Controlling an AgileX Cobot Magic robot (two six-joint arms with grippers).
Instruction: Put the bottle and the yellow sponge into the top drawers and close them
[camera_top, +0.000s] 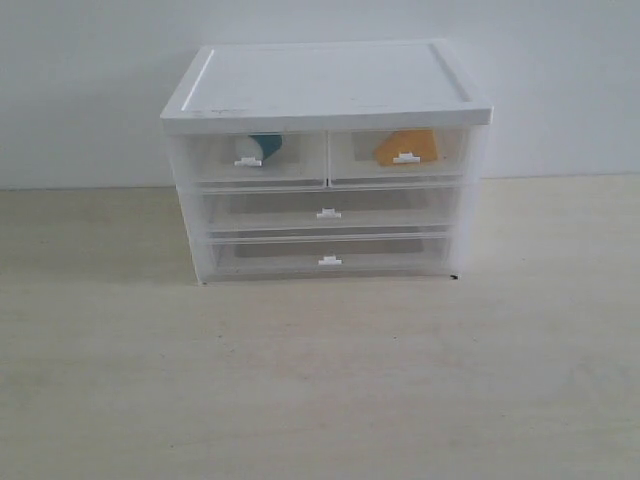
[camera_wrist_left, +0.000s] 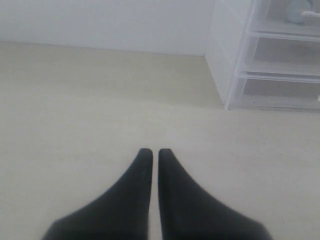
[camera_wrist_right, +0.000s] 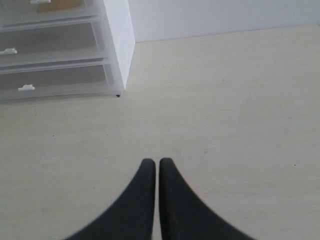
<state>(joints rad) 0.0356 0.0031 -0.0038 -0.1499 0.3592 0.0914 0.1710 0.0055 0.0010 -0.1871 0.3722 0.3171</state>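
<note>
The white-topped drawer unit (camera_top: 320, 80) stands at the back of the table with all drawers pushed in. Through the clear front of the top left drawer (camera_top: 255, 160) the bottle (camera_top: 266, 146) shows as a teal and white shape. The yellow sponge (camera_top: 405, 145) lies inside the top right drawer (camera_top: 398, 158). Neither arm appears in the exterior view. My left gripper (camera_wrist_left: 151, 152) is shut and empty over bare table, well away from the unit (camera_wrist_left: 235, 55). My right gripper (camera_wrist_right: 153, 162) is also shut and empty, apart from the unit (camera_wrist_right: 117, 45); the sponge (camera_wrist_right: 60, 5) is just visible there.
Two full-width clear drawers (camera_top: 328, 213) (camera_top: 330, 258) sit shut below the top pair. A pale wooden table (camera_top: 320, 380) spreads in front of the unit, and a white wall (camera_top: 80, 90) stands behind it.
</note>
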